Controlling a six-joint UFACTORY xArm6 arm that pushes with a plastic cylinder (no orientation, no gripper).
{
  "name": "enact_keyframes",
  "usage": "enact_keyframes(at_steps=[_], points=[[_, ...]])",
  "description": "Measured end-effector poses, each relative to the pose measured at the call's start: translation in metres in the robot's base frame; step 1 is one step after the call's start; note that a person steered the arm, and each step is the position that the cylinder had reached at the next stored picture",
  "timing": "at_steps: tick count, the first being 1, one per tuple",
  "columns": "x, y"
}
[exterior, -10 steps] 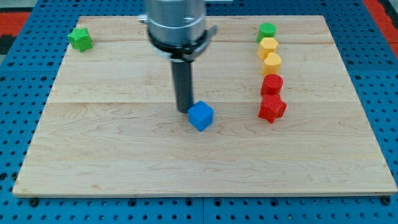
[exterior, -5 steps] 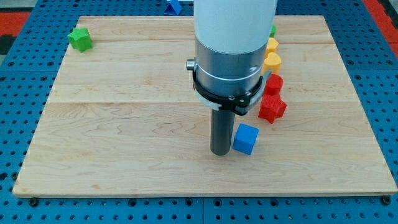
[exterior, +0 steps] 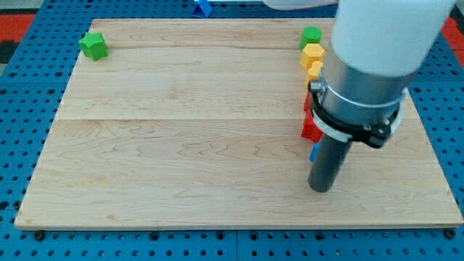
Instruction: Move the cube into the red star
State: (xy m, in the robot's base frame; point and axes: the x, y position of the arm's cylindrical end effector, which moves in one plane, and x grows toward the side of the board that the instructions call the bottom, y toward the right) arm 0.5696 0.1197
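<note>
My tip [exterior: 320, 188] rests on the board at the view's lower right. The blue cube [exterior: 314, 152] is almost wholly hidden behind the rod; only a thin blue sliver shows at the rod's left edge. The red star [exterior: 310, 128] sits just above that sliver, partly covered by the arm, and seems to touch the cube. A red block [exterior: 307, 106] above the star shows only as a sliver.
Above the red blocks stand two yellow blocks [exterior: 312, 54] [exterior: 313, 71] and a green block [exterior: 311, 35]. A green star [exterior: 93, 46] sits at the upper left corner. A blue piece [exterior: 202, 7] lies off the board at the top.
The arm moved right and slightly down. The blue cube slid right with it and now sits below the red star, mostly hidden by the rod.
</note>
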Motion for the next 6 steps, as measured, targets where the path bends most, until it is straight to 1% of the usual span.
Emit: enact_keyframes(at_steps=[1,2,3,4,5,6], points=[[-0.045,0.045],[-0.084,0.047],[-0.076,0.062],[-0.084,0.057],[-0.103,0.053],[-0.093,0.041]])
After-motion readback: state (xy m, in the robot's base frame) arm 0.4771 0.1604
